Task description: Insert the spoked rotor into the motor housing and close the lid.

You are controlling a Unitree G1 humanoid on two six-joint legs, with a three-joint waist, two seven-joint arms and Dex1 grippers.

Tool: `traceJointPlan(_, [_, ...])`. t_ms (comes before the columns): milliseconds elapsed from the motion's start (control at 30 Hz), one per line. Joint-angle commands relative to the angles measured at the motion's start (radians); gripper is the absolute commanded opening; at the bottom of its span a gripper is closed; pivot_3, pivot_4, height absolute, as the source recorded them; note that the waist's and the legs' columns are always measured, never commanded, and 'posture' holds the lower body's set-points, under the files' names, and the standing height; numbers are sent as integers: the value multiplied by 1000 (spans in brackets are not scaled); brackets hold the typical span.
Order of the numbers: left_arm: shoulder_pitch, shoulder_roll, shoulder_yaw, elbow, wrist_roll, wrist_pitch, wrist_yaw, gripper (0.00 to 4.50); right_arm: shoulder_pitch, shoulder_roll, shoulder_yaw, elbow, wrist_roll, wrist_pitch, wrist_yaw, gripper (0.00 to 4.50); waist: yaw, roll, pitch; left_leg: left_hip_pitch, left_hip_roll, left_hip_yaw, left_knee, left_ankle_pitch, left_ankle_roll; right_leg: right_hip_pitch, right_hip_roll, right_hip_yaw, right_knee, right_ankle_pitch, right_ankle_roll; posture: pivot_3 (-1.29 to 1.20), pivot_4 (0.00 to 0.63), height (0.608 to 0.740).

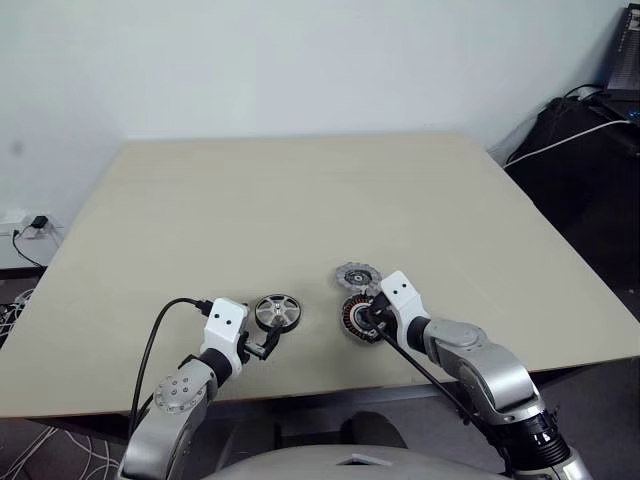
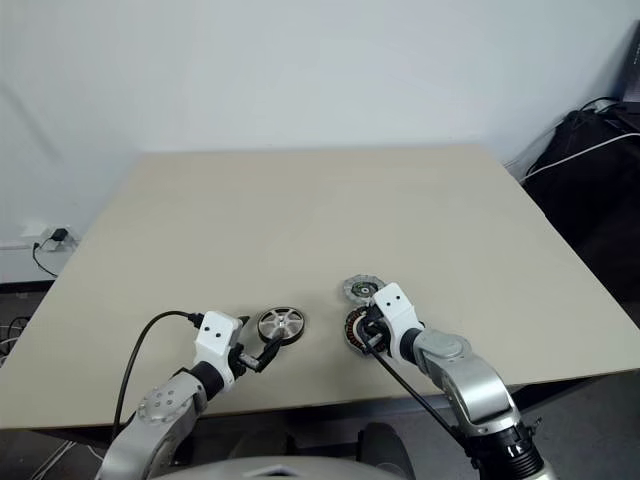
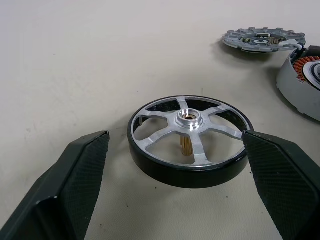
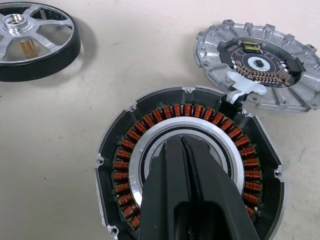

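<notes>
Pale bench carries the parts. Spread left hand brackets the spoked rotor, ready to pinch. Right hand, pressed together, seems to steady the motor housing's centre; the lid lies just beyond.

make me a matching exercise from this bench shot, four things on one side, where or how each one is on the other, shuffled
Things:
1. spoked rotor
2. motor housing
3. lid
4. right gripper

Places or states:
A. lies open-face up just beyond the housing, joined to it by a white connector
B. jaws shut, tips over the housing's dark centre
C. flat on the table between the open jaws of the left gripper
D. open, copper windings showing, nothing in its middle but black fingers

Pairs: 1-C, 2-D, 3-A, 4-B
</notes>
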Motion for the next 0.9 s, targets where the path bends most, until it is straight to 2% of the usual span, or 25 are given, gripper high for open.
traceJointPlan(33, [-9,-3,-1,-47,-7,-13,-1,4500,-7,7,-25,-53,13,-23,-3,31,0,0,0,0,0,0,0,0,0,0,0,0,0,0,0,0,0,740])
traceJointPlan(333, [-10,-3,0,-44,-8,-14,-2,4500,-8,18,-30,-51,22,-40,-1,31,0,0,0,0,0,0,0,0,0,0,0,0,0,0,0,0,0,740])
traceJointPlan(600, [-9,-2,1,-47,-9,-12,-2,4500,-3,23,24,103,-37,-29,-34,31,-3,-3,-6,1,0,0,0,0,0,1,0,0,0,0,0,0,0,740])
traceJointPlan(900, [-7,-4,-1,-48,-8,-13,-1,4500,-21,42,-46,-13,24,-77,-3,31,-1,-2,-5,1,1,0,0,0,0,0,0,0,0,1,1,0,0,740])
